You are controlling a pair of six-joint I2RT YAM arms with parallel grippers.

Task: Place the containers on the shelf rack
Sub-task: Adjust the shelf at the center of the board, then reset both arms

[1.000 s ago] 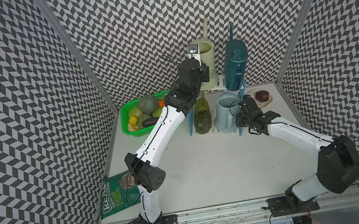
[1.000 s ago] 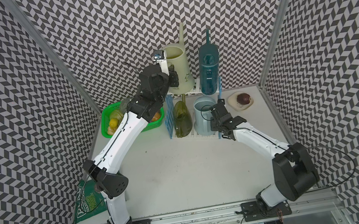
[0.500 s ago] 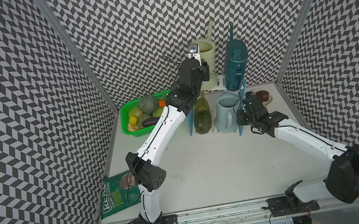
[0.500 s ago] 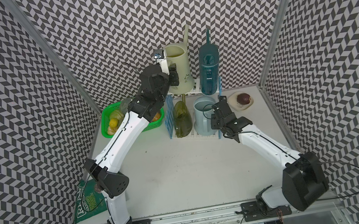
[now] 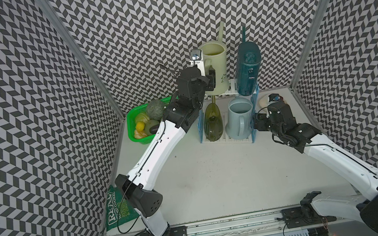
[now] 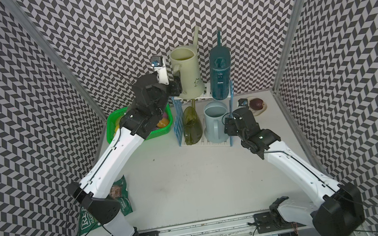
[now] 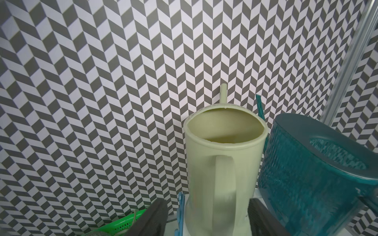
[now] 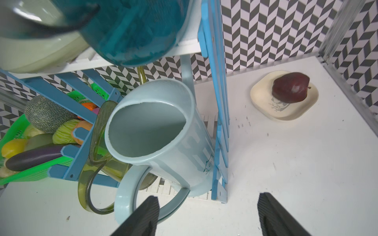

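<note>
Chevron walls (image 5: 165,11), white tabletop (image 5: 217,171); left end effector (image 7: 207,216) open, right end effector (image 8: 208,210) open.

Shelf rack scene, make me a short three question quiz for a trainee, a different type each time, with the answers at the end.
1. True or false: the pale blue can stands on the shelf rack's lower shelf.
2. Which can shares the upper shelf with the cream can? A) olive-green B) dark teal C) none
3. Fill in: the left gripper is ___, straddling the cream can's handle.
Key: 1 true; 2 B, the dark teal can; 3 open.
</note>
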